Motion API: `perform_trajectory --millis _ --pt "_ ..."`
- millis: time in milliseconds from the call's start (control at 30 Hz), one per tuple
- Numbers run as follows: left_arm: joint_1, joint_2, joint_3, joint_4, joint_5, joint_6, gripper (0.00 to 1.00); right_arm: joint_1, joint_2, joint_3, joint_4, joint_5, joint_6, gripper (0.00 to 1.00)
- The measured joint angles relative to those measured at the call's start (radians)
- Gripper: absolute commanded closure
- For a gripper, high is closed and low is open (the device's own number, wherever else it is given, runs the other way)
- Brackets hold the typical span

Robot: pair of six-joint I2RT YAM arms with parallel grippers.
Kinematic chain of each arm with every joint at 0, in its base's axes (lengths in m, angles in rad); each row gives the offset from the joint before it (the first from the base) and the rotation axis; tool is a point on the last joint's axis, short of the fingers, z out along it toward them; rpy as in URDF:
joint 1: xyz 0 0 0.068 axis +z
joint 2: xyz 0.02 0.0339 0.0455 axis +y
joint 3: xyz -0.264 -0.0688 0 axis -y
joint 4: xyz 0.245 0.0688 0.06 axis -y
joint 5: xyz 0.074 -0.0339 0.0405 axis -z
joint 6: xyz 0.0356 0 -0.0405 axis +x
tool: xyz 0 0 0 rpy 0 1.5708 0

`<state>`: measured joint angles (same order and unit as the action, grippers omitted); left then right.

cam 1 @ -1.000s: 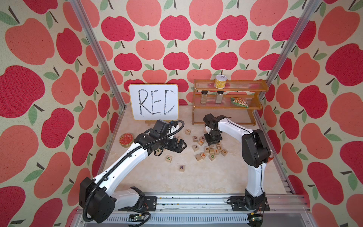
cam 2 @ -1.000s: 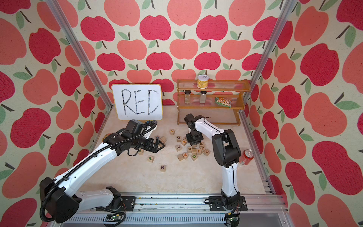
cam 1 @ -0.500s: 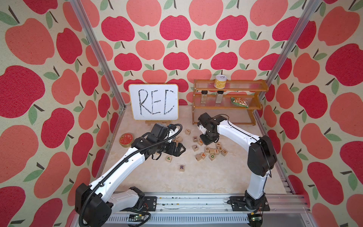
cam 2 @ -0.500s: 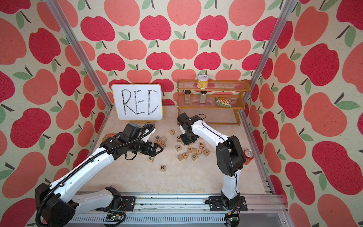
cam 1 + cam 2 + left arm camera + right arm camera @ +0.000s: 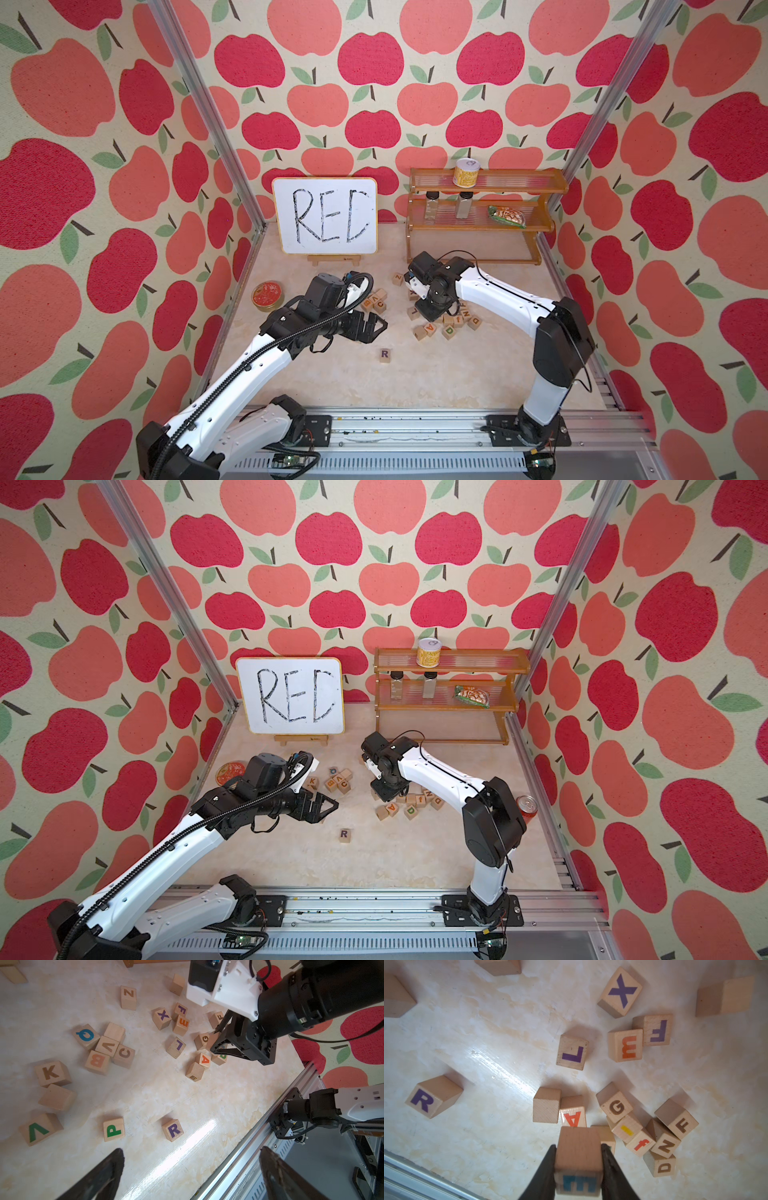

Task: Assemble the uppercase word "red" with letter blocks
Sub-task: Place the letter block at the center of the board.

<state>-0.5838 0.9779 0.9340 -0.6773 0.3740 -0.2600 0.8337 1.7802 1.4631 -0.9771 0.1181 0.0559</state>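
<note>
Pinching a small pale wooden cube with a teal-blue E [image 5: 578, 1167], our right claw [image 5: 579, 1148] hangs over the scattered cubes [image 5: 466, 314]. We see the green D cube [image 5: 449, 331] close by, the purple R cube [image 5: 385, 355] alone on the marbled tabletop [image 5: 436, 374], near our spread left claw [image 5: 192, 1152].

Over twenty letter blocks [image 5: 172, 1130], two arms [image 5: 249, 370] [image 5: 503, 301], one whiteboard [image 5: 328, 185], one shelf [image 5: 523, 183]

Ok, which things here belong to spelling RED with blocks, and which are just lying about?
Job: purple R block; teal E block, in the right claw; green D block.
Lying about: orange E block, whiteboard, red tin, shelf, yellow can, soda can.
</note>
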Motion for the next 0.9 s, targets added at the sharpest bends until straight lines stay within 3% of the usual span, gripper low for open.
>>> perform_trajectory --millis 900 --pt "-0.087 -0.302 -0.106 -0.123 -0.114 -0.155 0.01 0.233 -0.039 -0.125 0.027 -0.004 0.0 0.88"
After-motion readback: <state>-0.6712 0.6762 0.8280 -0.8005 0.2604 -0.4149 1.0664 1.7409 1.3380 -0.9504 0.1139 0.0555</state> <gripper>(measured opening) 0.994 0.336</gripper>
